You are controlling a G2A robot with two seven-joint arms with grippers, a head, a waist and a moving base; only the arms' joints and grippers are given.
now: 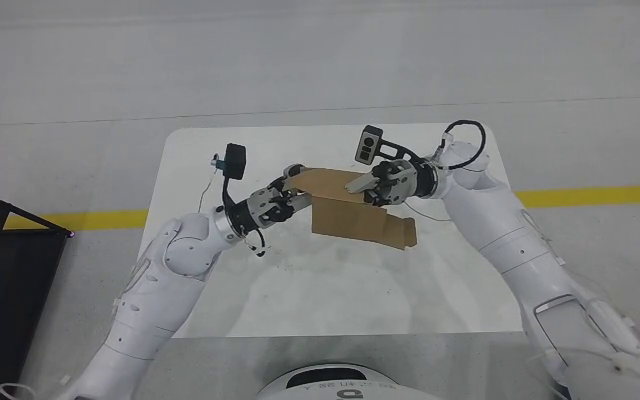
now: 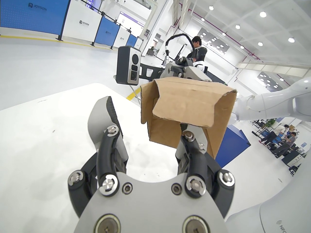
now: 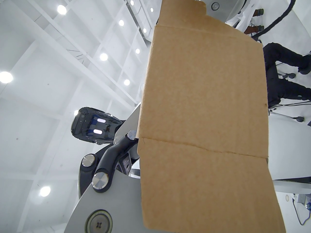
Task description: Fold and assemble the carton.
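The carton blocked the far middle of the table, with the left gripper crowding one end and the right gripper clamped along its top edge. A gripper could pass freely over the near half of the table, but the arms lay across both side strips. The gap between the left gripper's spread fingers was open, but a hanging flap covered one fingertip.
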